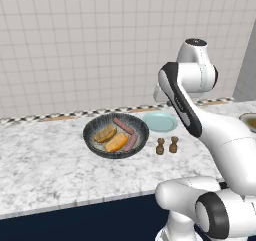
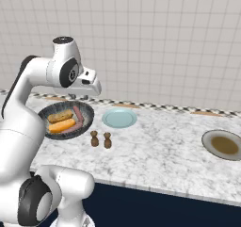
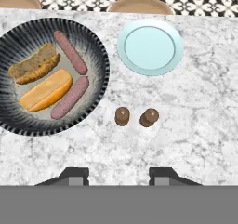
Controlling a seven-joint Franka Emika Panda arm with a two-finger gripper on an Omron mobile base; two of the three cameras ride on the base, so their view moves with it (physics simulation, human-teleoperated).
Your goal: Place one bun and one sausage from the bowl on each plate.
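Bowl [image 3: 98, 46]: large, round, dark ribbed rim, speckled pale inside; stands on the marble counter [image 3: 195, 125] toward its left end, near the patterned back strip.

Contents of bowl:
- Two buns side by side. Brown bun [image 3: 33, 64] lies nearer the wall; orange bun [image 3: 45, 90] lies just beside it on the near side. In the hand view both long axes run from lower left to upper right, roughly parallel.
- Two sausages on the right half of the bowl. One sausage [image 3: 70, 52] slants from upper left to lower right; the other sausage [image 3: 69, 97] slants from lower left to upper right. Their near ends almost meet, forming a shallow V opening leftward around the buns.

Blue plate [image 3: 149, 46]: just right of the bowl, apart from it, bare.

Brown-rimmed plate [image 2: 224, 145]: well apart, far right on the counter.

Two brown shakers [image 3: 136, 116]: upright, side by side, in front of the blue plate.

Gripper [image 3: 117, 176]: high above the counter, pointing down, fingers spread apart, grasping nothing.
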